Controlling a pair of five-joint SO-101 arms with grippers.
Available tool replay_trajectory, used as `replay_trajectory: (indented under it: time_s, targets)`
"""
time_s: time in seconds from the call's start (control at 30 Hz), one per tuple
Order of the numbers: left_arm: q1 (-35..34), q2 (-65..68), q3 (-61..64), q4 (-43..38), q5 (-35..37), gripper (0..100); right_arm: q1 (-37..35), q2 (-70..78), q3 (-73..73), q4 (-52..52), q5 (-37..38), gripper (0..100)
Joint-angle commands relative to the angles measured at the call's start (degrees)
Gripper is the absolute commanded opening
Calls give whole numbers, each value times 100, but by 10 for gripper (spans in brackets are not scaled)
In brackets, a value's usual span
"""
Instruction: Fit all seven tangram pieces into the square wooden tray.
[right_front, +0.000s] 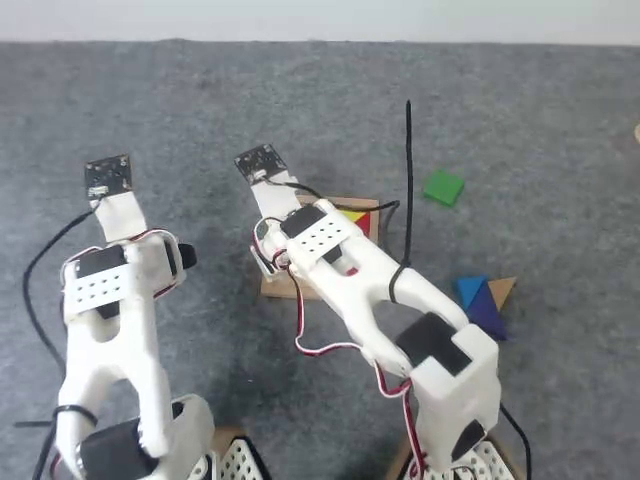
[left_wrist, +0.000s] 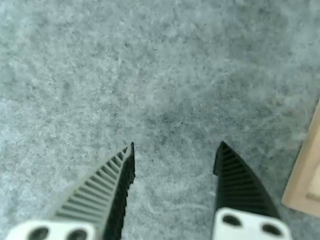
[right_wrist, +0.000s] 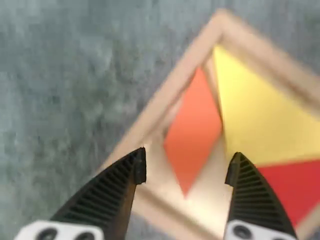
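**Operator:** Where is the tray (right_front: 276, 287), and what is in it?

**Spotter:** It's mid-table on the grey, fuzzy carpet (right_front: 200, 100), mostly under your right arm (right_front: 340, 260). It's pale wood with a raised, flat rim. From your right wrist, one corner points away from the gripper, so the tray sits diagonally to you. Inside, a slim orange parallelogram (right_wrist: 192, 135) lies with a long side along the rim and its sharp tip pointing back at you. Next to it are a big yellow triangle (right_wrist: 260, 115) and a red piece (right_wrist: 295, 185), with bare wood between the orange parallelogram and the red piece.

**Operator:** And the loose pieces?

**Spotter:** A green square (right_front: 443, 187) lies alone beyond the tray. Nearer your right arm's base, a blue triangle (right_front: 472, 291), a purple triangle (right_front: 488, 318) and a tan triangle (right_front: 501, 290) huddle together, touching.

**Operator:** My grippers?

**Spotter:** Your right gripper (right_wrist: 189, 152) is spread wide over the tray's rim, its ridged black fingers holding nothing. Your left gripper (left_wrist: 176, 145) is just as wide and holds nothing. It hangs over bare carpet, just beside the tray's edge.
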Motion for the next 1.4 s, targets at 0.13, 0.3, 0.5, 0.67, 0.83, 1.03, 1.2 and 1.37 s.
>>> replay_trajectory:
  time_s: [0.13,0.3,0.5,0.67,0.83,1.03,1.2,1.37]
  targets:
    - [53,-202,-48,-114,26,250,251,-1560,510,-84,369,256]
    - [299,-229,-31,-70,-97,253,1121,-2809,1319,-189,580,256]
    - [1152,-237,-92,360,-598,254,2536,-3899,3385,-1130,1169,256]
    - [2505,-211,-664,862,-695,254,2949,-4347,4932,-2062,2251,256]
    - [3516,26,-1534,1143,-615,254,3336,-4593,5345,-2580,2233,195]
    - [3446,1204,-1666,624,-457,254,3284,-4602,5521,-2870,2277,85]
    - [3103,1776,-1710,378,-651,253,3310,-4602,5503,-2879,2277,99]
    - [2778,1846,-1833,167,-642,253,3284,-4602,5503,-2879,2259,99]
